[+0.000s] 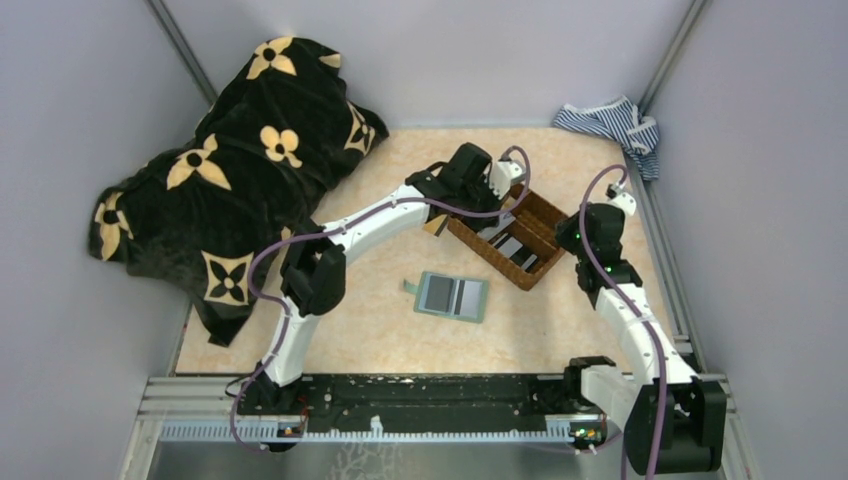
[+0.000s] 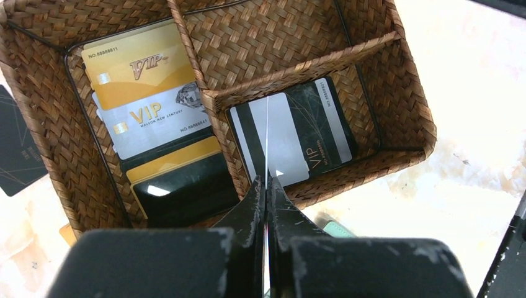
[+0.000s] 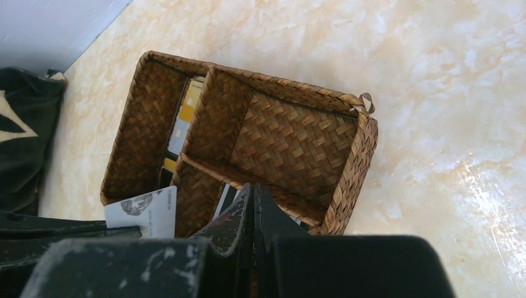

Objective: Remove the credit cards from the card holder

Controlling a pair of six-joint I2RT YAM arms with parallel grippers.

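Observation:
The sage-green card holder [image 1: 452, 296] lies open and flat on the table, dark inner pockets up; its edge shows in the left wrist view [image 2: 338, 228]. My left gripper [image 2: 267, 180] is shut on a pale grey-white credit card [image 3: 144, 211], held edge-on above the brown woven basket [image 1: 545, 205]. The top view shows this gripper [image 1: 505, 195] over the basket's far side. Several cards lie in the basket: a gold one [image 2: 133, 68], a silver one [image 2: 155, 124], and two in the neighbouring compartment [image 2: 285, 146]. My right gripper [image 3: 253, 186] is shut and empty, just right of the basket [image 3: 356, 161].
A black blanket with gold flowers [image 1: 240, 170] covers the far left. A striped cloth [image 1: 610, 125] lies in the far right corner. A loose black card [image 2: 15, 149] lies on the table beside the basket. Grey walls stand on three sides.

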